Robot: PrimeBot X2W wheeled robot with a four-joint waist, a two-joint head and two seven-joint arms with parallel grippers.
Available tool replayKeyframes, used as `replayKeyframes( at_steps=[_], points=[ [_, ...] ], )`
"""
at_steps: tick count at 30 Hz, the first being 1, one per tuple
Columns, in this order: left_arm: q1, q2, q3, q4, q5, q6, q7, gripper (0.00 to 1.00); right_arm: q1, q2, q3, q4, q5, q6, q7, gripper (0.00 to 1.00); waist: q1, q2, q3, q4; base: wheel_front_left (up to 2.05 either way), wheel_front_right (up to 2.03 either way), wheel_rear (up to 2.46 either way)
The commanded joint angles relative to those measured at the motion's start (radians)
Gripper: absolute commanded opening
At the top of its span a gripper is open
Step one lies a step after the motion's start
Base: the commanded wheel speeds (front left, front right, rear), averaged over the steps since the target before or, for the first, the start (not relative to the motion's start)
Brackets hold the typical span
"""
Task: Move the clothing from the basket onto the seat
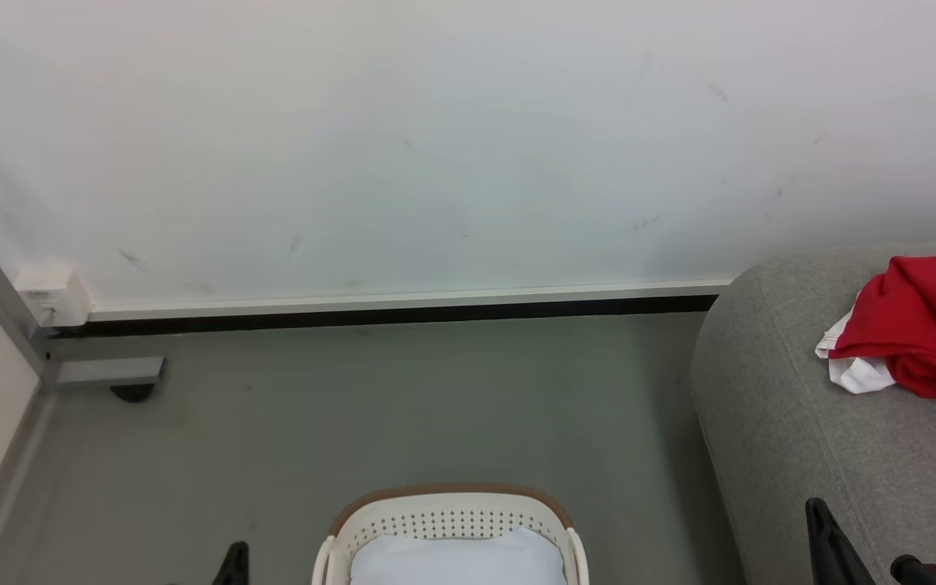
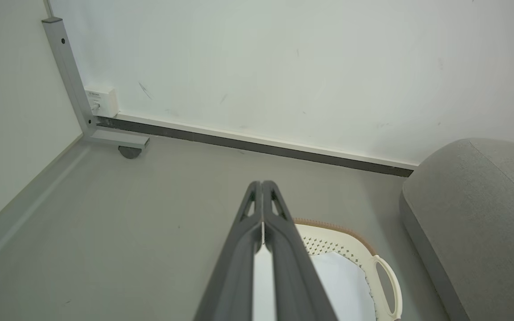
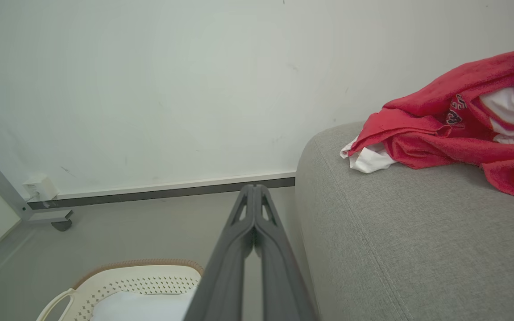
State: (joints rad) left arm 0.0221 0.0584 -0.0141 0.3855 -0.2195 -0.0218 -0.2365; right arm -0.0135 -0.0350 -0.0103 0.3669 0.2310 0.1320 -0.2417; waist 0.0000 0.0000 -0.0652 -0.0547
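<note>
On the seat (image 1: 801, 455), near its rounded end, the clothing (image 1: 923, 325) lies in a crumpled red heap with white trim showing. Well apart on the grey floor (image 1: 435, 406) stands the basket (image 1: 452, 513), its pale liner (image 1: 456, 561) inside. The left gripper (image 2: 262, 185) beside the basket and the right gripper (image 3: 253, 188) by the seat's edge have their jaws pressed together, gripping nothing.

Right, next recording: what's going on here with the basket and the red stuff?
The red clothing lies bunched on the grey seat. The basket stands on the floor near the seat; what shows of its inside is the pale liner. The left claw and right claw are both shut and empty, held above the floor.
</note>
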Motion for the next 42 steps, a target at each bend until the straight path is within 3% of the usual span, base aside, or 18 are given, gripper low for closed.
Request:
replayKeyframes(
  at_steps=[1,22,42],
  points=[
    [-0.026,0.004,0.012,-0.014,-0.050,-0.007,0.012,0.00,-0.022,-0.006,-0.010,-0.016,0.049,0.000,0.012,0.00,0.0000,0.0000,0.001,0.001,0.00,0.00,0.00],
    [-0.050,0.001,0.036,-0.058,-0.420,-0.035,0.098,0.00,-0.041,-0.010,-0.031,-0.053,0.413,-0.001,0.101,0.00,0.0000,0.0000,0.013,0.010,0.00,0.00,0.00],
    [-0.074,-0.001,0.062,-0.082,-0.683,-0.056,0.166,0.00,-0.059,-0.013,-0.051,-0.074,0.676,-0.001,0.171,0.00,0.0000,0.0000,0.023,0.019,0.00,0.00,0.00]
  ],
)
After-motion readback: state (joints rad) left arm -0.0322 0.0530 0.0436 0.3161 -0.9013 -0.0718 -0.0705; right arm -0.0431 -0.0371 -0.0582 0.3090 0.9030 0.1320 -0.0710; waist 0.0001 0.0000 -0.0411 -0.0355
